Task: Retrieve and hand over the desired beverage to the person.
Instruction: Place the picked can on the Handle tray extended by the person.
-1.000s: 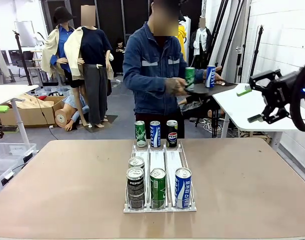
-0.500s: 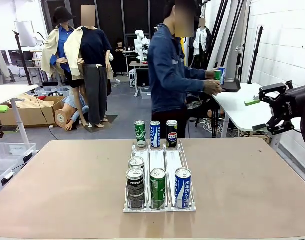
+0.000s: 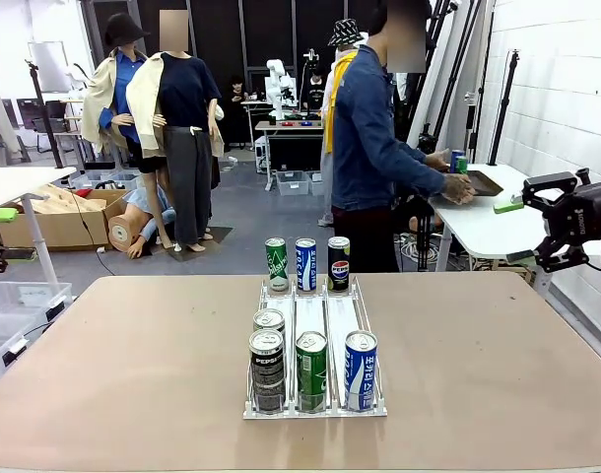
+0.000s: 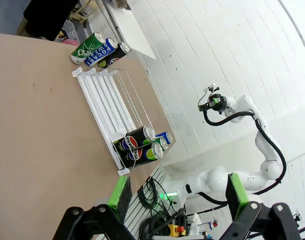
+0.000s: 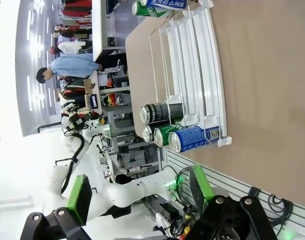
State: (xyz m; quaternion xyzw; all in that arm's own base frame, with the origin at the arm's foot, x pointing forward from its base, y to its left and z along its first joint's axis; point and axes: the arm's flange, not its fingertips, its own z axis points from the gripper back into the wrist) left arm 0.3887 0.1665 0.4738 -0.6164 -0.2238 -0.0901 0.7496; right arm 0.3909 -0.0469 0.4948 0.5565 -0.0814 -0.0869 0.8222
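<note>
Well beyond the far edge of the table (image 3: 498, 365), the person (image 3: 374, 148) in the dark blue denim jacket stands side-on, turned toward a white side table (image 3: 478, 222) at picture right. Both of the person's hands reach a dark tray (image 3: 478, 182) resting there, with two small cans (image 3: 457, 161) standing on it — one blue, one green.

On the table itself a clear three-lane rack (image 3: 315, 350) sits near the middle. At its near end stand a black Pepsi can (image 3: 267, 370), a green can (image 3: 311, 371) and a blue can (image 3: 360, 370), with a further can (image 3: 269, 322) just behind the Pepsi one in the left lane. At the rack's far end three more cans stand in a row: green (image 3: 276, 264), blue (image 3: 306, 264) and black Pepsi (image 3: 339, 263).

The right gripper (image 3: 552, 229) is raised at the right edge of the front view, above and well apart from the cans; its jaws are spread wide with nothing between them, as its own wrist view confirms (image 5: 142, 192). The left gripper (image 4: 175, 190) — seen from its wrist camera — also has its green-padded fingers (image 4: 117, 190) parted and empty, high over the table with the rack far below.
</note>
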